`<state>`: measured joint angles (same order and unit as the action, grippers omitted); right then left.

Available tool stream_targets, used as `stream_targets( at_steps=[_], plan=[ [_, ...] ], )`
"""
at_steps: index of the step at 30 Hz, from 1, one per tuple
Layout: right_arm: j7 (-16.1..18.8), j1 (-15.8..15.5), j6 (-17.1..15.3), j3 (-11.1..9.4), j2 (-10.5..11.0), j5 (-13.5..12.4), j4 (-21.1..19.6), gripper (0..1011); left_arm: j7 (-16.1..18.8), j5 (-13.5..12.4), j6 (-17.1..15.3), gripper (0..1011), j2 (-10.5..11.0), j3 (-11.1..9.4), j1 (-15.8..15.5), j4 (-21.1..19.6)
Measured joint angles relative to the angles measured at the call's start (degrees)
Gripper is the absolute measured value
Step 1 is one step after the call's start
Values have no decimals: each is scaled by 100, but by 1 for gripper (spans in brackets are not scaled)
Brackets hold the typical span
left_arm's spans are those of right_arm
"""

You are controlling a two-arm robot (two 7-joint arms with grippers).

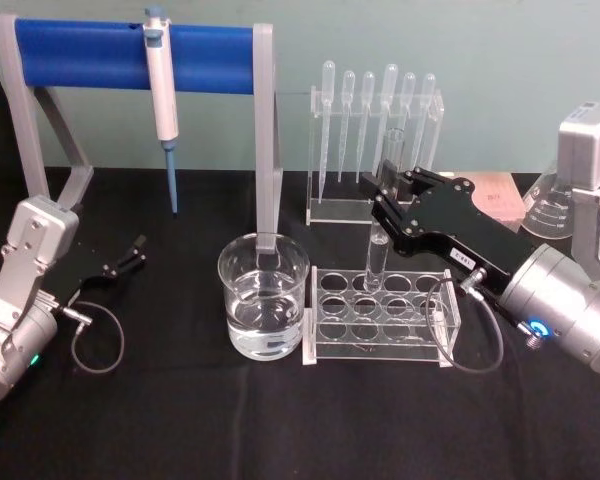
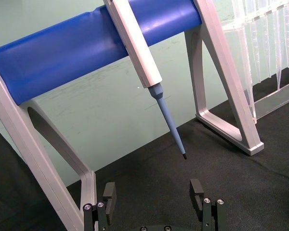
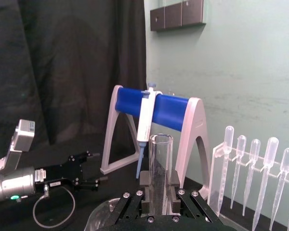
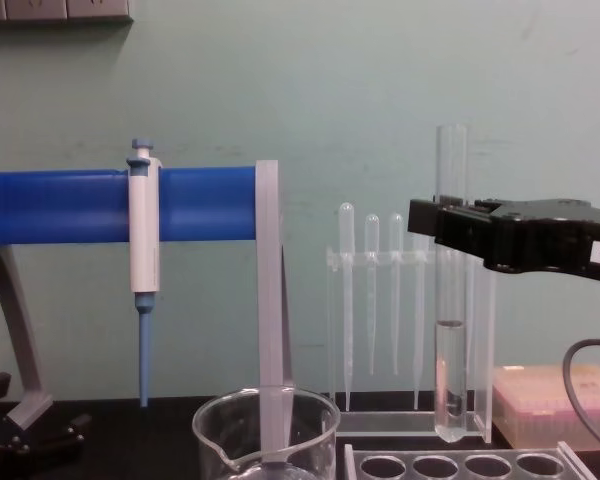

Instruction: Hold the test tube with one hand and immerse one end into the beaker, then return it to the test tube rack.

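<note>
1. Nearest stands one beaker (image 1: 264, 297), holding clear liquid, on the black-clothed surface (image 1: 280, 420).
2. Just beside it, on the robot's right, sits one clear test tube rack (image 1: 380, 312) with rows of round holes.
3. One test tube (image 4: 450, 330) hangs upright over the rack's back row. Its round bottom is level with the rack top, well clear of the beaker.
4. The right hand (image 1: 383, 195) is clamped on the tube's upper part, and the open mouth stands above the fingers.
5. The left hand (image 1: 130, 255) lies low at the robot's left, its fingers apart and holding nothing.
6. Behind, one pipettor (image 1: 162, 95) hangs from a blue-barred stand (image 1: 90, 42).
7. Six pipettes (image 1: 368, 120) hang in a clear holder.
8. Farthest back are a pale green wall and a dark curtain at the left.
</note>
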<state>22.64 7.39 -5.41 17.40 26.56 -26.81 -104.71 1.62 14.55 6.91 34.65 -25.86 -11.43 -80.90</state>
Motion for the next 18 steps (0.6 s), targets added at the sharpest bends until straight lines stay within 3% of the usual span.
stream_targets(
  at_steps=[18],
  plan=[
    [-30, 16, -36, 13, 15, -9, -9, 225, 0, 0, 0, 1000, 0, 0, 0, 0]
  ],
)
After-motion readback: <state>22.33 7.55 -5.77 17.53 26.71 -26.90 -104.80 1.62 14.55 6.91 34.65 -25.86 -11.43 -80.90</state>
